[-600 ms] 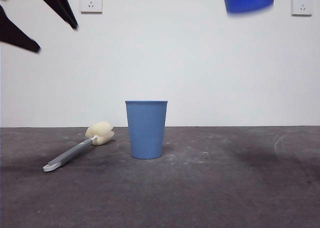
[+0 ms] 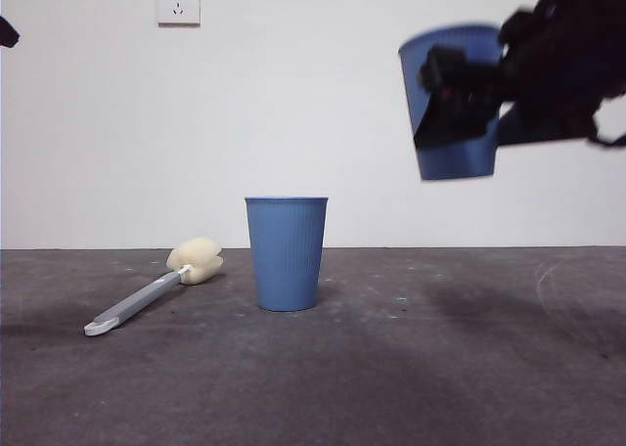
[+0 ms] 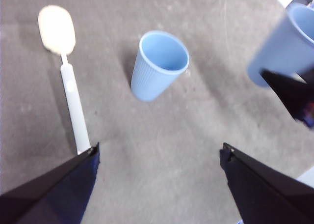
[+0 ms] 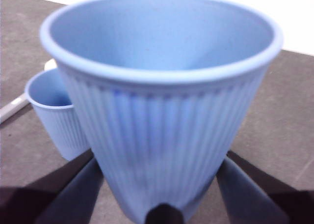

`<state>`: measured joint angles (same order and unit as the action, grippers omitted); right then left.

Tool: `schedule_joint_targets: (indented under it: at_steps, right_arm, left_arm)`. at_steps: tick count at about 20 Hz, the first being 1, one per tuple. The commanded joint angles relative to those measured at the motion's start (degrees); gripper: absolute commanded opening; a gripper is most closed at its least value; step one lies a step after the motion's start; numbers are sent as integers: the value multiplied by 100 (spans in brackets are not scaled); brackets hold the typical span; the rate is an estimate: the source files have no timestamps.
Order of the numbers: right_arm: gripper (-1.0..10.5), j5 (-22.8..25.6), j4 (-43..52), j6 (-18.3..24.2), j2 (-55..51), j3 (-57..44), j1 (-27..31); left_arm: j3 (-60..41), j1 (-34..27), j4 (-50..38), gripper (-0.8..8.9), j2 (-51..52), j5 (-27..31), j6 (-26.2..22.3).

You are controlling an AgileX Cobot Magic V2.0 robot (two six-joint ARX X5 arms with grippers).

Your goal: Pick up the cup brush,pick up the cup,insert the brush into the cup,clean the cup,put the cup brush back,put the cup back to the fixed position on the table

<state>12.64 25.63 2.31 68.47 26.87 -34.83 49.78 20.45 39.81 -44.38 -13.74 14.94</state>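
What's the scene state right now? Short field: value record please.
held cup: the cup, off the table, in the right gripper
right fingers: shut on the cup
left gripper: open, holding nothing, above the table
cup brush: lying flat on the table, beside the second blue cup
second blue cup: upright on the table, empty

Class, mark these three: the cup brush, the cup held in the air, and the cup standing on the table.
cup brush [image 2: 195, 260]: front view, sponge head.
held cup [image 4: 162, 150]: right wrist view, ribbed wall.
standing cup [image 2: 286, 255]: front view, middle of wall.
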Motion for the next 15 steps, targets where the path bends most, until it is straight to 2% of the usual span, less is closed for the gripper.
schedule_joint_targets:
  at_steps: [1, 10, 15]
  right_arm:
    - [-17, -229, 466, -79, 520, -50, 170]
    - [-16, -861, 1891, -81, 2074, -26, 634]
    - [-16, -1027, 2284, -52, 2747, 190, 684]
  left_arm:
    - [-72, 13, 7, 408, 22, -20, -164]
    - [-72, 13, 0, 408, 17, -17, -205]
    - [-72, 13, -2, 408, 13, -15, -210]
